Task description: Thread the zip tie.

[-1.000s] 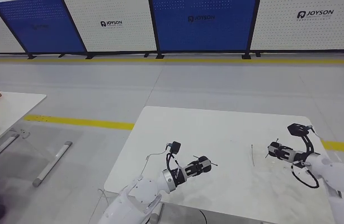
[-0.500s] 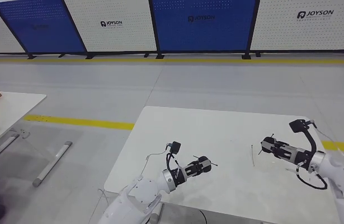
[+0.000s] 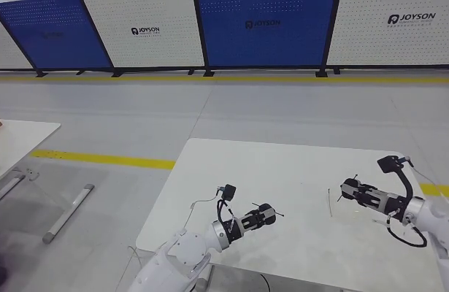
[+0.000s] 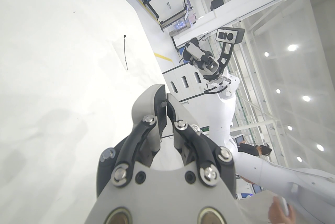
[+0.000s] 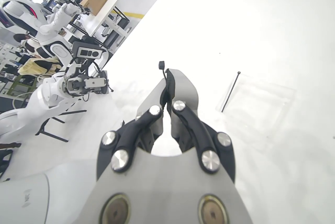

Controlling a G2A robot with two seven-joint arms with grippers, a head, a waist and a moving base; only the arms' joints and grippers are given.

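Observation:
My right gripper [image 5: 167, 75] is shut on a thin black zip tie [image 5: 164, 72], whose square head pokes out just past the fingertips. It hovers over the right part of the white table [image 3: 282, 168]; the top view shows it as the right gripper [image 3: 348, 190]. My left gripper [image 4: 166, 94] is shut too, near the front edge, with a thin black zip tie strand [image 3: 279, 214] sticking out on both sides of the left gripper [image 3: 268, 214]. A third zip tie [image 5: 230, 92] lies flat on the table between the arms, seen from above as the loose zip tie [image 3: 329, 202].
The loose tie rests at the edge of a clear plastic sheet [image 5: 259, 102]. The table's front edge [image 3: 209, 252] runs close by the left arm. A second white table [image 3: 20, 142] stands off to the left, across the floor.
The right gripper moved left, in toward the loose zip tie, and has held still over the last half second. The left arm has not moved.

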